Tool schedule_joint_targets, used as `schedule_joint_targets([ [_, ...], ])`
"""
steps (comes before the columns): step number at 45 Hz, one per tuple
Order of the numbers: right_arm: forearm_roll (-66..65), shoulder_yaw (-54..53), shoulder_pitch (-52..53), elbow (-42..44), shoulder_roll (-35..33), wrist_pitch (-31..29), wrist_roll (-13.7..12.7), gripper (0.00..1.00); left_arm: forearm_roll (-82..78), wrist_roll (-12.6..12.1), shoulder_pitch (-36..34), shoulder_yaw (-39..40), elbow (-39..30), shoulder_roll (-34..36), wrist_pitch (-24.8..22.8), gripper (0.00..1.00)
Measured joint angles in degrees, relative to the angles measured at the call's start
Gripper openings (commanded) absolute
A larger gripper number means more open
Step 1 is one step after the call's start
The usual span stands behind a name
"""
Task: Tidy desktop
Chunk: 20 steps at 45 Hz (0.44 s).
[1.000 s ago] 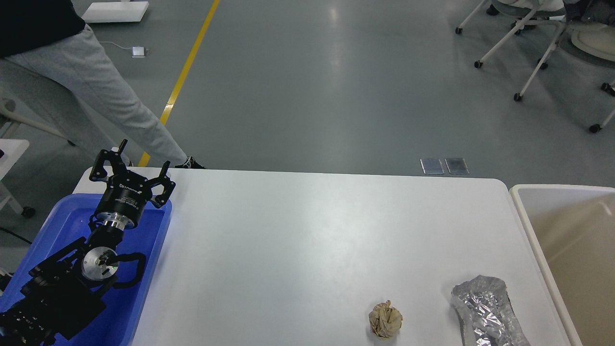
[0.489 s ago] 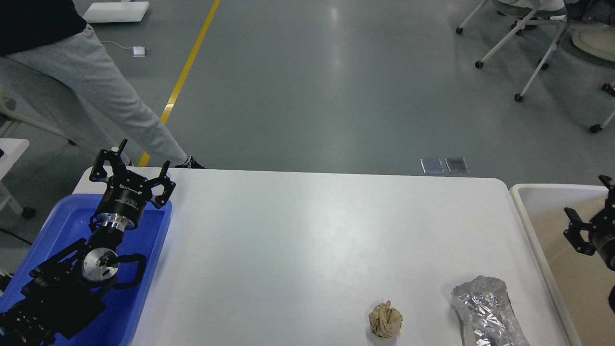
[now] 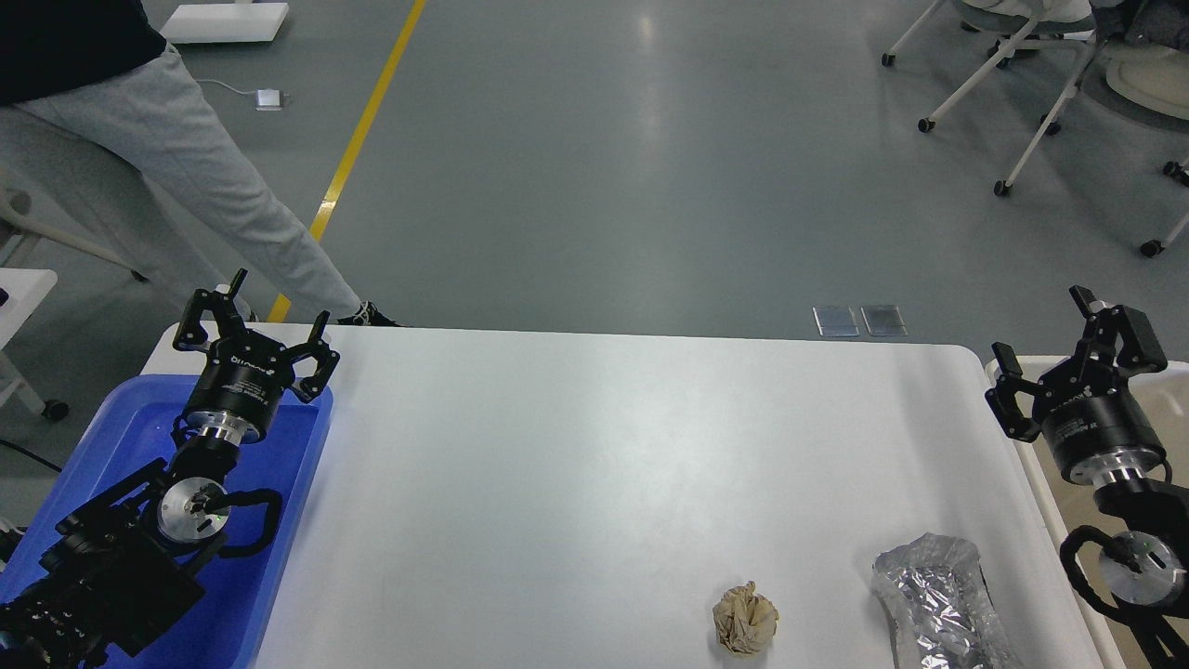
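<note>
The white desktop (image 3: 594, 465) fills the middle of the head view. A crumpled brown paper ball (image 3: 744, 619) lies near its front edge, right of centre. A crumpled silver foil wrapper (image 3: 938, 599) lies to the ball's right at the front right corner. My left gripper (image 3: 277, 299) is open and empty above the far end of the blue tray (image 3: 288, 520). My right gripper (image 3: 1038, 340) is open and empty over the desktop's right edge, well behind the foil wrapper.
A beige white-rimmed bin (image 3: 1096, 372) stands right of the desktop, partly behind my right arm. A person's leg (image 3: 204, 186) stands beyond the far left corner. Wheeled chairs (image 3: 1040, 74) stand at the far right on the grey floor.
My right arm has come into view from the right and risen over the bin's near edge toward the desktop's right edge. The left arm, paper ball and foil wrapper have not moved.
</note>
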<state>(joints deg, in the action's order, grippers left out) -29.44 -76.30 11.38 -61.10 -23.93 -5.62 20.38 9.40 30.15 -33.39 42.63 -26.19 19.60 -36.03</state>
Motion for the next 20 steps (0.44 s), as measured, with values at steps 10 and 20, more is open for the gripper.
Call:
schedule_joint_targets([
  [10,-0.05,-0.23,2.49,1.63,4.09,0.13,0.01,0.99,0.0,0.0,0.07,0.0,0.0,0.0,0.0,1.0],
  [20,-0.08,-0.32,4.37,3.46,7.31,0.22,0.01,0.99,0.0,0.0,0.08,0.0,0.0,0.0,0.0,1.0],
])
